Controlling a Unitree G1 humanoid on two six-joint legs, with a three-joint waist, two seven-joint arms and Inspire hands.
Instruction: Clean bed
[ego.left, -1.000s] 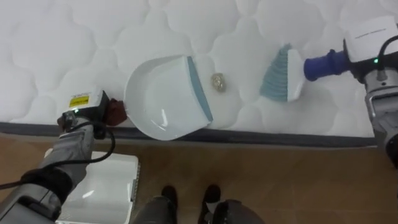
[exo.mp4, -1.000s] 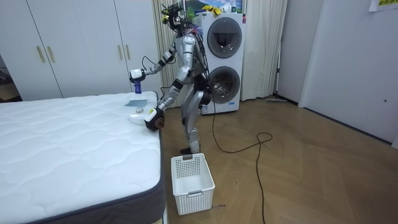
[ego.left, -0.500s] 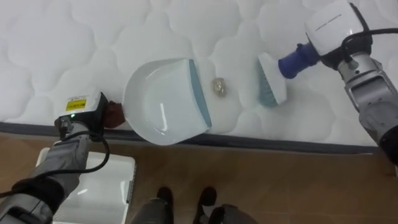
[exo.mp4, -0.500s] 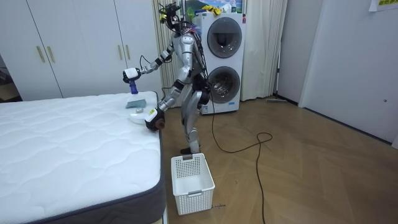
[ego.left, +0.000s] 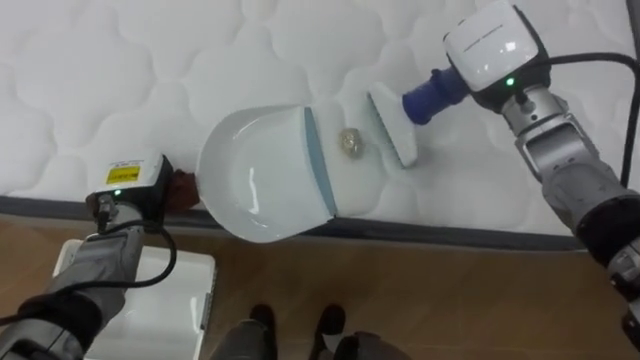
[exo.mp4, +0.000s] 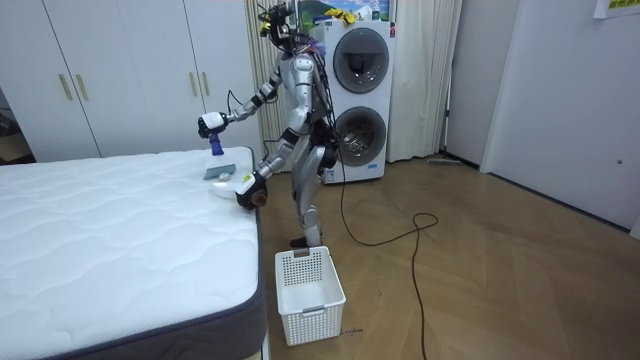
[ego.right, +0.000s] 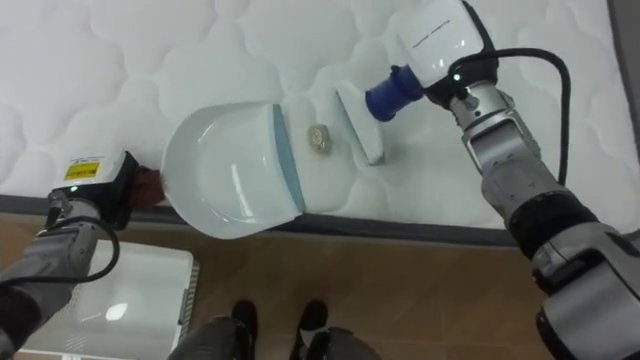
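White dustpan (ego.left: 265, 172), crumpled scrap (ego.left: 351, 141), brush (ego.left: 392, 128), on mattress (ego.left: 120, 60)

White wardrobe (exo.mp4: 120, 80) with brass-coloured handles along the back wall. To the room view's right of it, two front-loading machines (exo.mp4: 360, 95) stacked one on the other, then a beige curtain (exo.mp4: 425, 80). Plain pale wall (exo.mp4: 570, 100) on the right. Wood parquet floor (exo.mp4: 500, 280), evenly lit. White quilted mattress (exo.mp4: 110, 240) with a dark bottom edge in the lower left corner.

Left hand (ego.left: 128, 183) low, near body; right hand (ego.left: 487, 42) extended forward.
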